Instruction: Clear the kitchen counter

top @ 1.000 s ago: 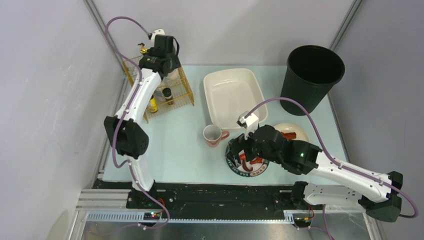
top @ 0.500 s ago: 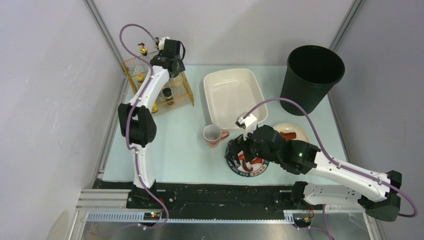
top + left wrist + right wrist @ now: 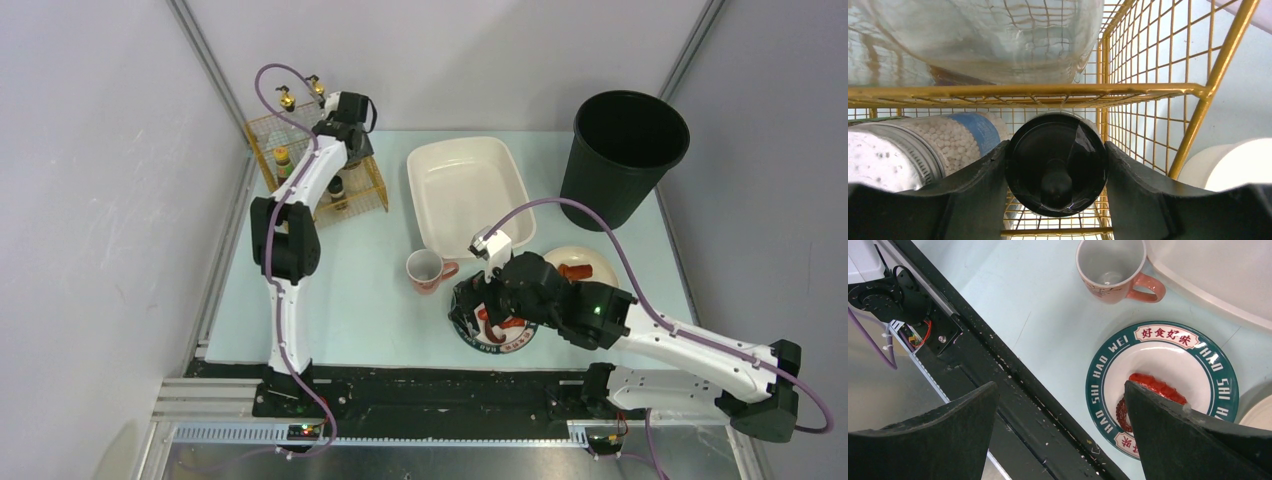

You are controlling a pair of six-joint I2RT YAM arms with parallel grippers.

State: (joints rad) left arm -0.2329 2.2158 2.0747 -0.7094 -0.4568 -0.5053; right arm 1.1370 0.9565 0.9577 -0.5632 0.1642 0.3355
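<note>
Left claw [image 3: 1056, 156] is closed on one small jar with a round black lid [image 3: 1056, 172], both fingers pressed against the lid's sides. It is inside the single gold wire rack [image 3: 1148, 90], which stands left of the one white rectangular basin [image 3: 465, 185]. The right claw [image 3: 1060, 385] gapes wide with nothing in it, above one round white plate with a dark green rim [image 3: 1168, 352] just in front of the basin. Everything stands on the pale mint-blue bench [image 3: 360, 290], which spreads beneath and around the basin inside grey rails. One pink-and-white ceramic mug [image 3: 1110, 265] sits upright in front of the basin, and one round black bin [image 3: 625, 150] stands to its right. A second plate, cream [image 3: 600, 262], lies front-right of the basin, half hidden by the right arm. The left wrist view shows two further jars in the rack: a clear glass one [image 3: 973, 40], cut off by the frame, and one holding white beads [image 3: 923, 145], its blue label unreadable. The green rim reads "HAO WEI" and "HAO SHI", with Chinese characters. A red ridged piece [image 3: 1153, 387] on that plate is partly covered by a finger and hard to identify.
</note>
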